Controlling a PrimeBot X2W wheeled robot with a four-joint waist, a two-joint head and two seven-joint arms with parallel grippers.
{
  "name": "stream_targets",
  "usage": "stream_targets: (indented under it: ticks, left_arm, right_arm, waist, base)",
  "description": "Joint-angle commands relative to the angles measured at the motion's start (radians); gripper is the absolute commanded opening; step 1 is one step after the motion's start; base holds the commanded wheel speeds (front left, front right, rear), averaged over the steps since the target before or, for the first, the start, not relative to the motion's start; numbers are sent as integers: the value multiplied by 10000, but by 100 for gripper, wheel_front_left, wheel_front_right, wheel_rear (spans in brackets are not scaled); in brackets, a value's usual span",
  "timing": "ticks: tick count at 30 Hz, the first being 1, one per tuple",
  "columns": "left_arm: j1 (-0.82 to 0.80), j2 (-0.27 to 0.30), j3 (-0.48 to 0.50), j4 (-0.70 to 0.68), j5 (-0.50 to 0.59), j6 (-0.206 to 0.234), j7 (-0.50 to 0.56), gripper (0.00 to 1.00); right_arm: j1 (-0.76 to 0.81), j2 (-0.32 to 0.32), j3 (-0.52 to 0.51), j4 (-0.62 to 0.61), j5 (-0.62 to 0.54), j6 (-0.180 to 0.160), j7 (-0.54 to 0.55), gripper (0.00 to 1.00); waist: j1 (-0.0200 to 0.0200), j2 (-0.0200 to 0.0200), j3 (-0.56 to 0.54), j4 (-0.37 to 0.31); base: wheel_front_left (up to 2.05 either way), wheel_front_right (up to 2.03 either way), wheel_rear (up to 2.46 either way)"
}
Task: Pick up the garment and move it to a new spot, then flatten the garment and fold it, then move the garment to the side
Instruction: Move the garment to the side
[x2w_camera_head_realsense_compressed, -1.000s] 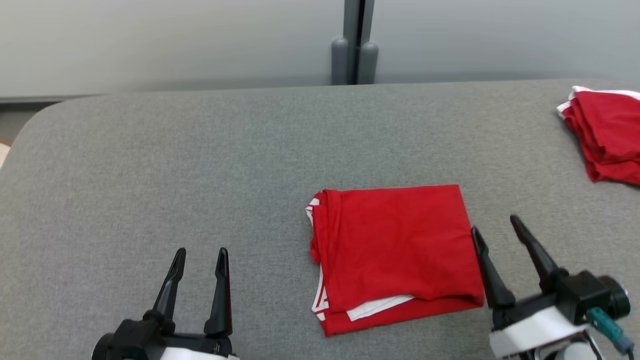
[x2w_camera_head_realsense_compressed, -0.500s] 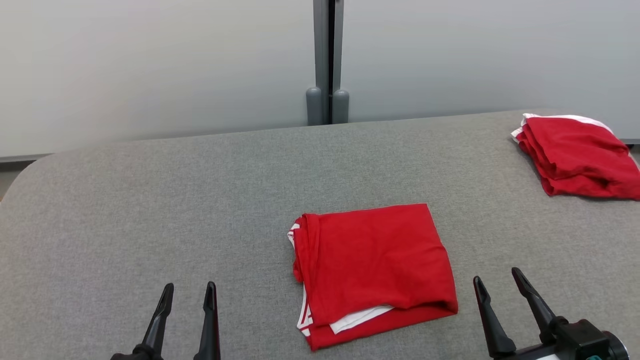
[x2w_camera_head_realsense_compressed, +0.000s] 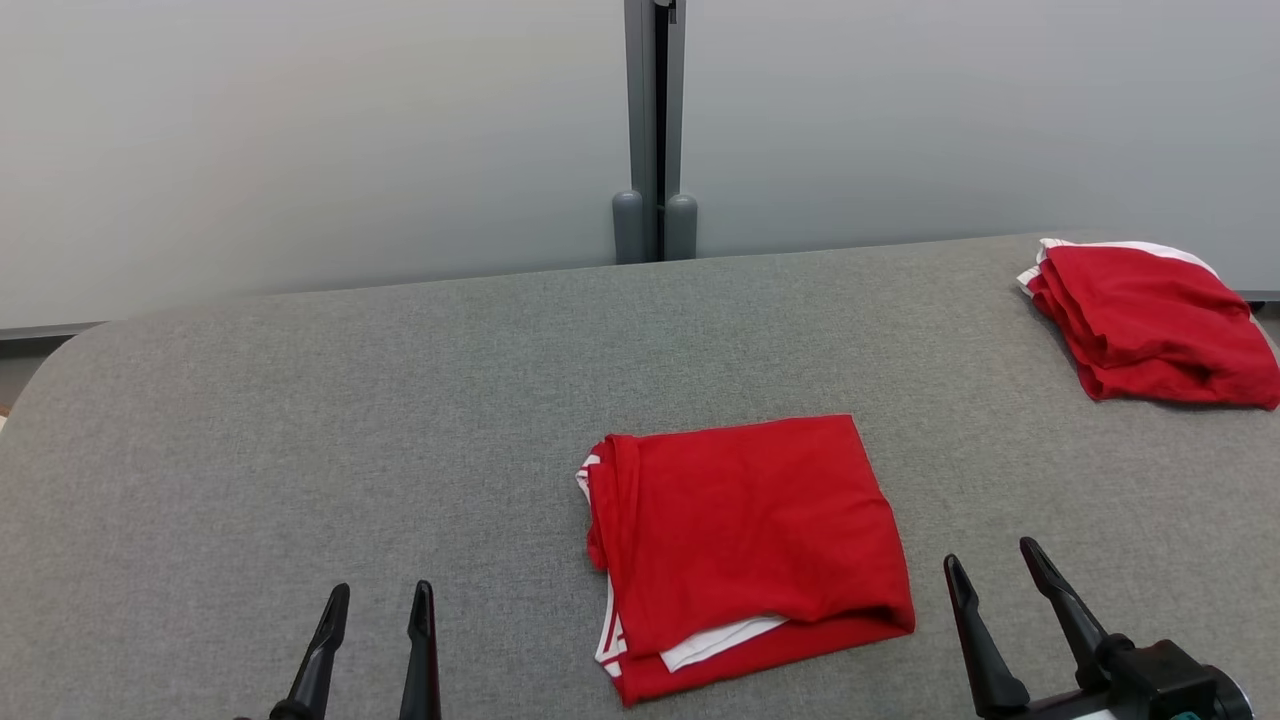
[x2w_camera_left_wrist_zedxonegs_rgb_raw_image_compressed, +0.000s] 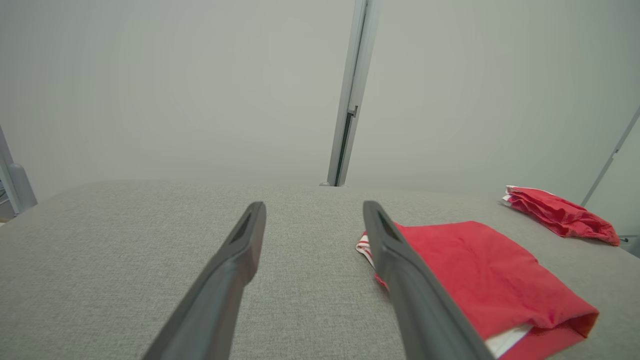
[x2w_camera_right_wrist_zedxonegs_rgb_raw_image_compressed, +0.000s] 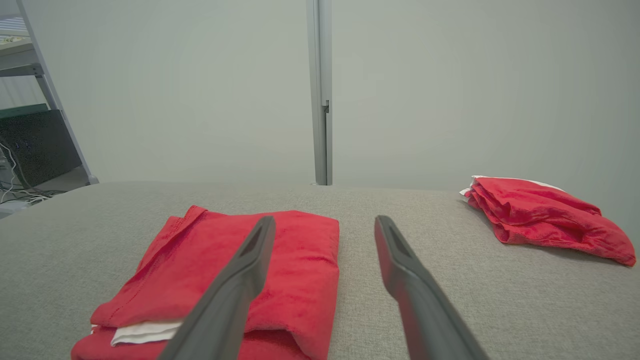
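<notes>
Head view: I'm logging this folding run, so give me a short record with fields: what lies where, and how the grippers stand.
surface: grey fabric table
centre: red folded garment, lying flat, white trim at its left and near edges
far right: second garment, red, folded more loosely, apart from the first
left gripper: open, empty, left of the folded garment, not touching it
right gripper: open, empty, just right of the folded garment, not touching it
stage: fold looks done; move to the side not yet done
</notes>
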Motion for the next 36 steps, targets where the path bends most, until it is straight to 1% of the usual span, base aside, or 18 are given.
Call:
stream_targets:
  ticks: [1, 24, 27, 28, 29, 30, 31, 32, 34, 36]
  left_arm:
    - [-4, 32, 9, 8, 46, 2, -6, 100]
    - [-7, 32, -20, 147, 46, 191, -6, 100]
    - [-16, 32, -10, 198, 197, 237, -6, 100]
    - [-29, 32, 8, 210, 328, 309, -6, 100]
    - [-67, 31, 1, 199, 736, 355, -6, 100]
    - [-67, 31, 1, 199, 736, 355, -6, 100]
    - [-130, 37, -4, 152, 1223, 470, -6, 100]
    - [-140, 38, -29, 160, 1440, 538, -6, 100]
    - [-174, 37, -96, 172, 1662, 669, -6, 100]
    - [-230, 33, -186, 158, 1644, 738, -5, 100]
  right_arm:
    - [103, -31, -2, 20, 12, -10, -52, 100]
    - [72, -30, 6, 135, 128, -10, -52, 100]
    - [71, -19, 36, 149, 147, -10, -52, 100]
    - [78, -5, 49, 177, 187, -10, -52, 100]
    - [69, 31, 125, 178, 303, -10, -52, 100]
    - [69, 31, 125, 178, 303, -10, -52, 100]
    - [72, 99, 163, 241, 566, -10, -52, 100]
    - [32, 108, 196, 299, 800, -10, -51, 100]
    - [-106, 82, 411, 589, 1467, -10, -51, 100]
    - [-407, -173, 804, 941, 2109, -9, -51, 100]
  waist:
    - [1, 0, 1, 8]
    - [1, 0, -56, 180]
    - [1, 0, -23, 216]
    - [1, 0, -12, 228]
    - [1, 0, 3, 244]
    - [1, 0, 3, 244]
    - [1, 0, 20, 265]
    - [1, 0, 40, 300]
    - [1, 0, 94, 384]
    - [1, 0, 184, 463]
  base:
    - [0, 0, 0]
    - [0, 0, 0]
    - [0, 0, 0]
    - [0, 0, 0]
    - [0, 0, 0]
    - [0, 0, 0]
    - [0, 0, 0]
    - [0, 0, 0]
    - [0, 0, 0]
    - [0, 0, 0]
